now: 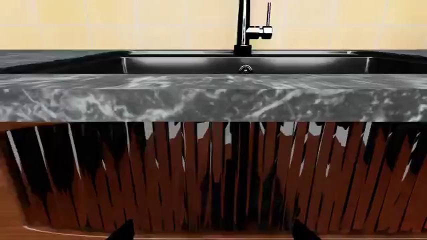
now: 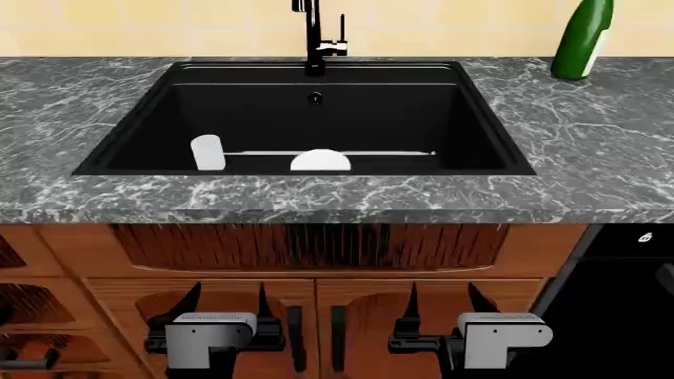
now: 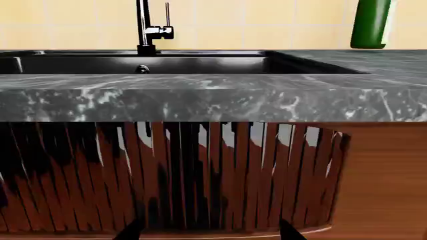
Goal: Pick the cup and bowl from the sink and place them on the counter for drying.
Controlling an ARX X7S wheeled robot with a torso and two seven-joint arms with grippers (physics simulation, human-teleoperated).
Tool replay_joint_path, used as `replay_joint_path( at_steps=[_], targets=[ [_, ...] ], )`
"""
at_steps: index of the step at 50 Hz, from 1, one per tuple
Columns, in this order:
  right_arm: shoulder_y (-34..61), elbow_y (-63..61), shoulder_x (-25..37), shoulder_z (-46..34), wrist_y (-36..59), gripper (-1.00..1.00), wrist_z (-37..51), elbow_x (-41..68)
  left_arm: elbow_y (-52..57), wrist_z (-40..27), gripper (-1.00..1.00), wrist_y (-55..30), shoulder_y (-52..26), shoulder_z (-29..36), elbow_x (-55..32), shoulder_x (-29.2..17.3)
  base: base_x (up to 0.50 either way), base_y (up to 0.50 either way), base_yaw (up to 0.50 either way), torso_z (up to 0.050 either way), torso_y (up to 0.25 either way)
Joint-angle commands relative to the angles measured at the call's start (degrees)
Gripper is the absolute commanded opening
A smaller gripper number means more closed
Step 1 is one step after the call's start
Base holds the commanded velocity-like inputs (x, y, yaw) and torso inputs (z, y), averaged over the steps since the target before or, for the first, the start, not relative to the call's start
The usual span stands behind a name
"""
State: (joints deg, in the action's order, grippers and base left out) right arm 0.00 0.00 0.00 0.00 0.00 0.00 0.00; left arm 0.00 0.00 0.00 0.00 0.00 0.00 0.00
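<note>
In the head view the black sink (image 2: 158, 99) holds the white cup (image 2: 207, 152) at its near left and the white bowl (image 2: 320, 161) at its near middle, both partly cut off by the front rim. The dark marble counter (image 2: 589, 142) surrounds the basin. My left gripper (image 2: 224, 304) and right gripper (image 2: 447, 304) hang open below the counter edge, in front of the wooden cabinet, with nothing between their fingers. Both wrist views face the counter's front edge (image 1: 213, 100) (image 3: 213, 100); only the fingertips (image 1: 123, 231) (image 3: 130, 231) show, spread wide. Cup and bowl are hidden from both wrist views.
A tall black faucet (image 2: 314, 35) stands behind the sink. A green bottle (image 2: 582, 39) stands on the counter at the back right. Slatted wooden cabinet fronts (image 2: 305, 245) run below the counter, with a dark appliance (image 2: 621, 316) at the right.
</note>
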Motion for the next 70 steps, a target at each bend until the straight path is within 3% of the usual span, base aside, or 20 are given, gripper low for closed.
replay_joint_path(
  at_steps=[1, 21, 54, 70],
  targets=[
    [-0.14, -0.11, 0.88, -1.0, -0.16, 1.0, 1.25, 0.95, 0.17, -1.06, 1.0, 0.11, 0.13, 1.16, -0.76, -0.91, 0.0, 0.0, 0.0, 0.0, 0.0],
    [-0.24, -0.46, 3.91, -5.11, -1.27, 1.0, 4.47, 0.87, -0.25, -4.32, 1.0, 0.44, -0.2, 4.45, -2.42, -3.55, 0.0, 0.02, 0.0, 0.0, 0.0],
    [-0.53, -1.13, 5.91, -7.0, -2.22, 1.0, 7.61, 3.33, -0.35, -7.27, 1.0, -0.37, -0.59, 7.05, -4.23, -5.9, 0.0, 0.5, 0.0, 0.0, 0.0],
    [-0.29, -0.99, 6.68, -8.02, -1.96, 1.0, 9.01, 3.82, -0.32, -8.68, 1.0, 1.99, -0.67, 8.99, -2.88, -7.04, 0.0, 0.0, 0.0, 0.008, 0.0]
  ],
)
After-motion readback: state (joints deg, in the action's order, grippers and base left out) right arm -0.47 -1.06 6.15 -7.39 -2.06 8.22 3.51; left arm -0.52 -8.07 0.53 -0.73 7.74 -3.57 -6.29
